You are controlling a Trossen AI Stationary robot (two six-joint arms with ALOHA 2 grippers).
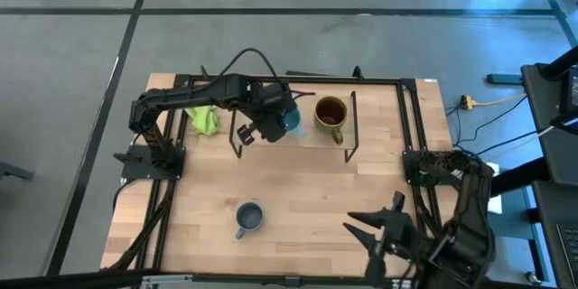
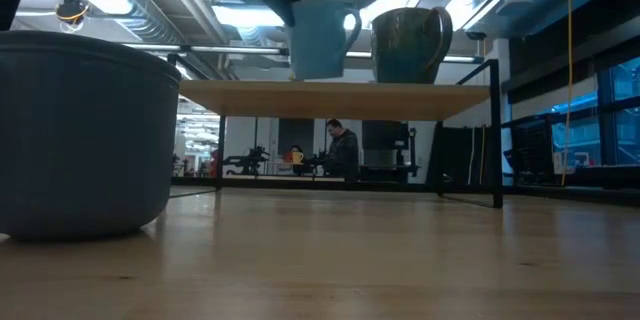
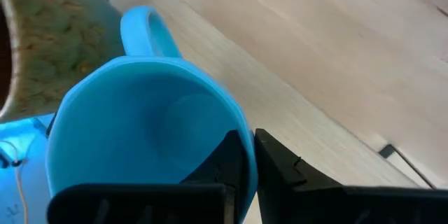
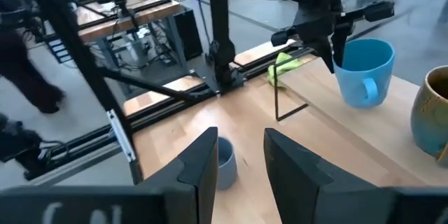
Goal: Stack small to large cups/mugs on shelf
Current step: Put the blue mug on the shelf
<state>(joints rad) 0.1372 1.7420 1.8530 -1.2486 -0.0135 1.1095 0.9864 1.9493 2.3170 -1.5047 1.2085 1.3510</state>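
Observation:
The sky-blue mug [image 1: 292,119] is upright at the middle of the shelf [image 1: 312,138], next to the brown-olive mug [image 1: 330,115], which stands on the shelf's right part. My left gripper [image 1: 274,125] is shut on the sky-blue mug's rim; it also shows in the right wrist view [image 4: 330,42]. The small grey-blue mug [image 1: 248,218] stands on the tabletop toward the near edge. My right gripper [image 1: 372,226] is open and empty above the table's near right part. My left gripper holds the sky-blue mug by its rim wall [image 3: 249,155], on the side away from the brown-olive mug. One finger [image 3: 225,159] is inside the mug and the other [image 3: 280,168] outside. The fingers come from above, pointing down. The mug is upright, its base [image 2: 318,74] at the shelf board.
A green crumpled thing [image 1: 204,119] lies on the table left of the shelf. Black frame rails [image 1: 408,135] run along the table's sides. The shelf's thin wire legs [image 1: 347,149] stand on the tabletop. In the low view a person [image 2: 342,150] shows in the room behind.

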